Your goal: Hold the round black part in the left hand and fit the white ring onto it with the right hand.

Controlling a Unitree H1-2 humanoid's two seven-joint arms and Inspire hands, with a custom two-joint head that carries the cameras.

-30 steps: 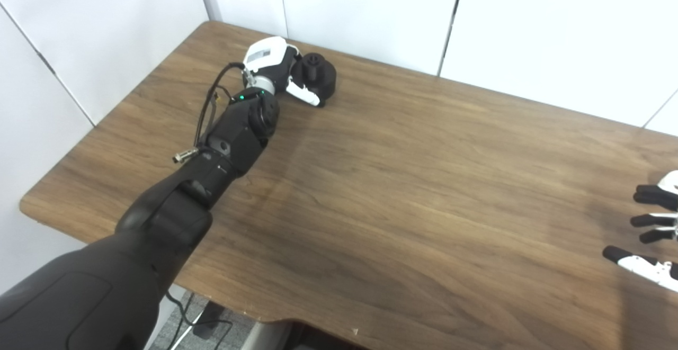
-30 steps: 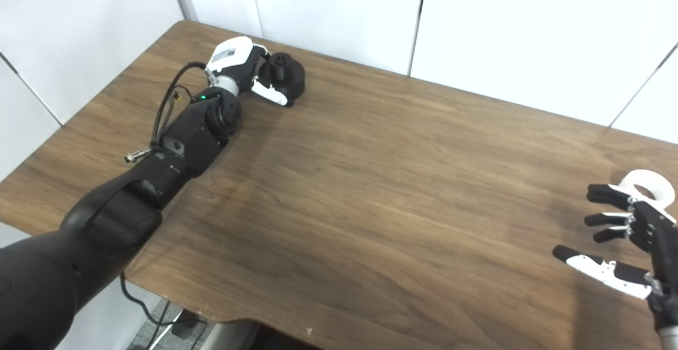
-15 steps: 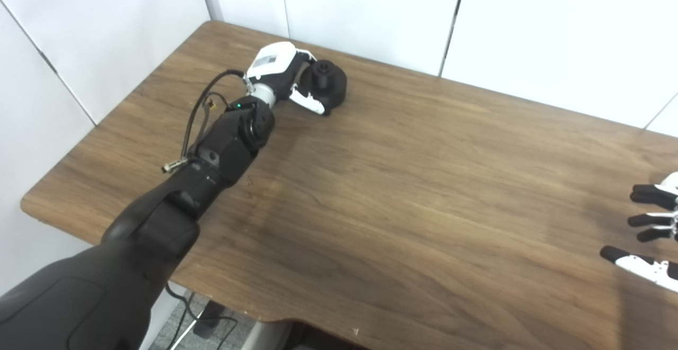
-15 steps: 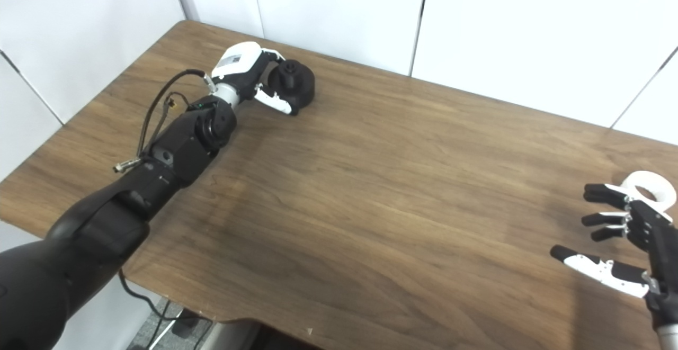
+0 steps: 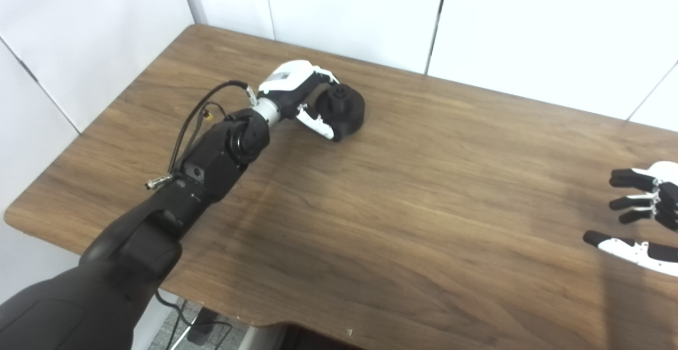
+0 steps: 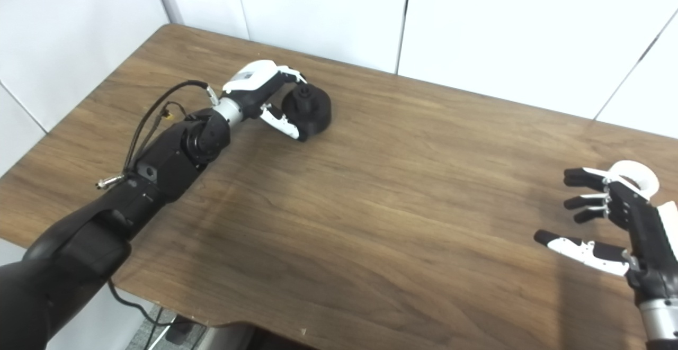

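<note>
Table (image 6: 381, 223): brown wood, carrying everything, white wall panels behind it.
Left hand (image 6: 265, 96): far out near the back left, fingers and thumb wrapped around the black part, holding it.
Right hand (image 6: 609, 217): by the right edge, fingers spread wide, holding nothing.
Black part (image 6: 307, 110): round with a small knob on top, sitting in the left hand's grasp.
White ring (image 6: 633, 174): on the table just behind the right hand's fingers, partly hidden; contact cannot be told.

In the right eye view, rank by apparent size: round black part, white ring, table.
1. Table
2. Round black part
3. White ring, though the right hand partly hides it, and it sits nearer the camera.
</note>
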